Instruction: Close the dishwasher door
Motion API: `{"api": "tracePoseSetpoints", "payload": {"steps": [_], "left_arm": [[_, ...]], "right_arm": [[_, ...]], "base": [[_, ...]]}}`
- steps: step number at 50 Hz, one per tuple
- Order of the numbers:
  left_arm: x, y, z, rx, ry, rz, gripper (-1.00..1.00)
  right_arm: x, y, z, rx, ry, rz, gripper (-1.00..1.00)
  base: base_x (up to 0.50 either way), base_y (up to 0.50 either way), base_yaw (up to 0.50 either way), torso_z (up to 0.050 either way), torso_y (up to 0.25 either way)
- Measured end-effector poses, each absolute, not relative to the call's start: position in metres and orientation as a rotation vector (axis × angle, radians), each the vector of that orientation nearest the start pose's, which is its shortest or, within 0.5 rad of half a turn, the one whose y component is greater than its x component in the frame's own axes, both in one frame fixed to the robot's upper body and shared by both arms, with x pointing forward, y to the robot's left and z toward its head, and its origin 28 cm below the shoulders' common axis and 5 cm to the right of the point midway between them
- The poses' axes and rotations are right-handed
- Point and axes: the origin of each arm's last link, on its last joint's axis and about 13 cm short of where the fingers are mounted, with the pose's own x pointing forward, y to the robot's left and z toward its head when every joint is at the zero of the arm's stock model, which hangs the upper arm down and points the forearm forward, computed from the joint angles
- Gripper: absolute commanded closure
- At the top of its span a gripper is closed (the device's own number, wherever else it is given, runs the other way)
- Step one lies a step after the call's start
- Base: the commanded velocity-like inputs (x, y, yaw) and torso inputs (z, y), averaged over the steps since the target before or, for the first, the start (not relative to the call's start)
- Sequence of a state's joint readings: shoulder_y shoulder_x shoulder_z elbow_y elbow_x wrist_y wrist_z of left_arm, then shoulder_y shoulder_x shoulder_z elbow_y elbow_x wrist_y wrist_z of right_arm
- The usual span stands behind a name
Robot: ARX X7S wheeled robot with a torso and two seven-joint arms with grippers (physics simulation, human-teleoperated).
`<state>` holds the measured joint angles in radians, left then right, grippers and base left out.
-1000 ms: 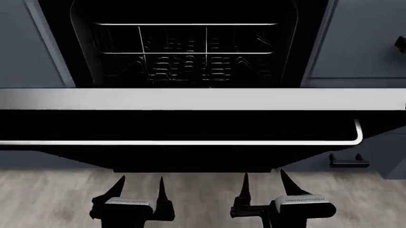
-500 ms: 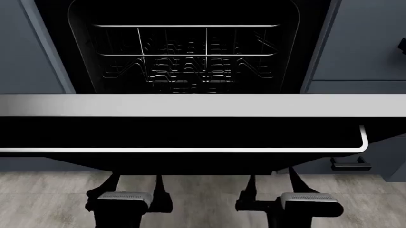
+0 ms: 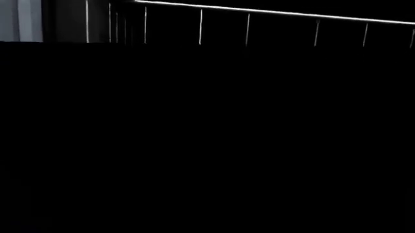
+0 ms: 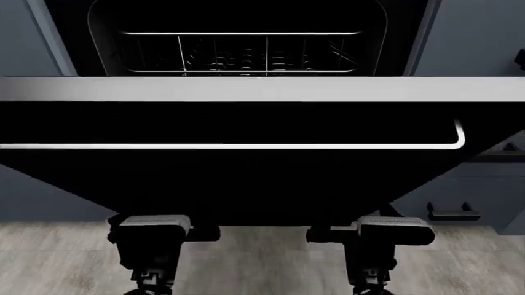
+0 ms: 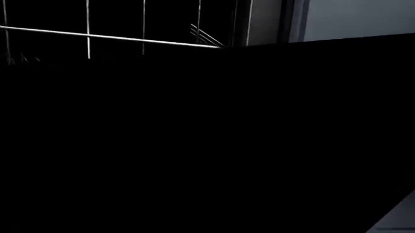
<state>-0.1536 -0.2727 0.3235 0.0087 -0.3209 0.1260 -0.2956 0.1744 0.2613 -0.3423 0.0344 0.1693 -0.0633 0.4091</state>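
The dishwasher door [image 4: 246, 178], a wide glossy black panel, hangs partly open and tilted towards me. Its silver bar handle [image 4: 230, 146] runs across it, and its silver-grey edge strip [image 4: 246, 89] lies above. Behind it the dishwasher cavity shows its wire racks [image 4: 246, 58]. My left gripper [image 4: 152, 226] and right gripper [image 4: 392, 227] sit under the door's lower edge. Their fingertips are lost against the black panel, and the finger bases stand apart. Both wrist views are nearly all black door surface, with rack wires beyond the door's edge in the left wrist view [image 3: 259, 19] and the right wrist view [image 5: 97, 36].
Grey-blue cabinet fronts flank the dishwasher at left [image 4: 24, 43] and right [image 4: 476, 43]. A drawer with a short black handle [image 4: 451, 214] is at the lower right. A pale wood floor [image 4: 262, 258] lies below the door.
The door has swung upward: its edge strip and handle sit higher and cover more of the racks. Both grippers have risen under the door, and their fingertips are now lost against the black panel.
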Motion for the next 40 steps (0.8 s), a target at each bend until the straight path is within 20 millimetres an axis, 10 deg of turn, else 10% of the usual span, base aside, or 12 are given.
{"api": "tracePoseSetpoints", "payload": {"steps": [40], "left_arm": [[0.320,0.203,0.099,-0.054,-0.281,-0.026,-1.00]], "right_arm": [[0.349,-0.101,0.085,-0.147,-0.152,-0.090,-1.00]], "base": [[0.00,0.00,0.00,0.000,0.002]]}}
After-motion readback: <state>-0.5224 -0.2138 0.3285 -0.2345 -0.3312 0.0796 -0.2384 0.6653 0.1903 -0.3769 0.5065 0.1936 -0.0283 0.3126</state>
